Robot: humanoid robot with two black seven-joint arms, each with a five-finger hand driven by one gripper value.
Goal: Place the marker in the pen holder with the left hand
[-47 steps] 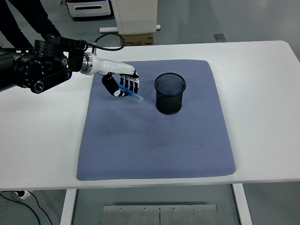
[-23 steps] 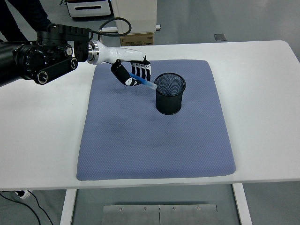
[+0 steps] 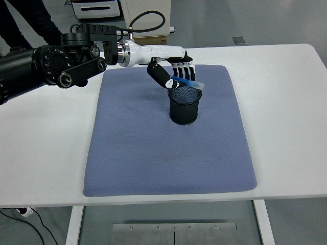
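in the head view, your left arm (image 3: 61,66) comes in from the left side and reaches far across the table. your left hand (image 3: 176,71) hangs right over the black pen holder (image 3: 185,104). the fingers (image 3: 186,70) are curled down, and they grip a blue marker (image 3: 188,82). the thumb (image 3: 161,77) is tucked under on the near side. the marker lies almost flat, tilted a bit, with its right tip poking out past the fingers over the top of the pen holder. it is above the rim, not down inside the cup.

the pen holder is a round mesh cup. it stands upright on the blue mat (image 3: 153,148), near the far side of the mat. the mat lies flat on the white table (image 3: 286,102).

behind the table you can see a white machine (image 3: 97,9) and a brown box (image 3: 150,41) on the floor. a person's dark legs (image 3: 36,20) show at the top left.
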